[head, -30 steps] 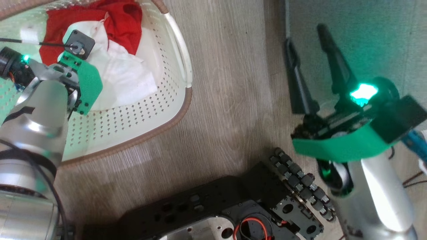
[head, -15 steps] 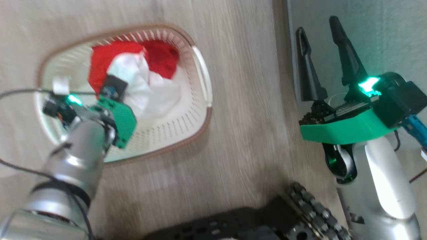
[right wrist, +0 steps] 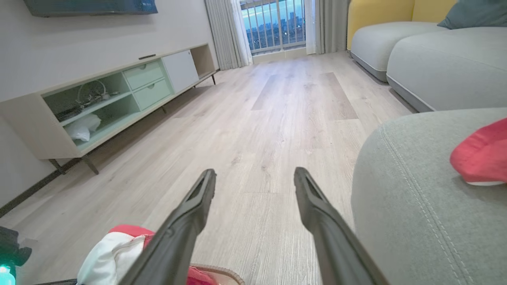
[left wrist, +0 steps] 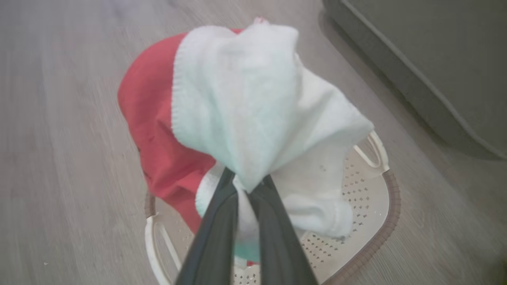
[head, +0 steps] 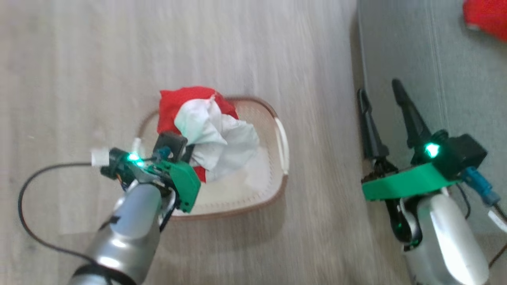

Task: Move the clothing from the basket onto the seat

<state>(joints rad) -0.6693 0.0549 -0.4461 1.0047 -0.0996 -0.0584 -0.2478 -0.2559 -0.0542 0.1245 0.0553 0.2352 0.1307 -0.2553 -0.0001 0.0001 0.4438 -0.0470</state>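
Above the basket [left wrist: 358, 186], red-and-white clothing [left wrist: 237, 99] bunched and hanging from left gripper [left wrist: 247, 183], jaws pinching a white fold for carrying; right gripper [head: 378, 89] spread wide, empty, at seat [head: 396, 47] edge; red garment [head: 485, 16] already near seat corner

Floor [head: 321, 99] between basket [head: 283, 147] and seat [head: 400, 55] seems open.

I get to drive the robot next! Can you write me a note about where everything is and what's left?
Left gripper: shut on a red and white garment, lifted over the basket.
Right gripper: open, empty, by the edge of the seat.
Done: one red garment lies on the seat.
Left: carry the held garment to the seat and let go. Then check the basket; the cloth hides part of its bottom.
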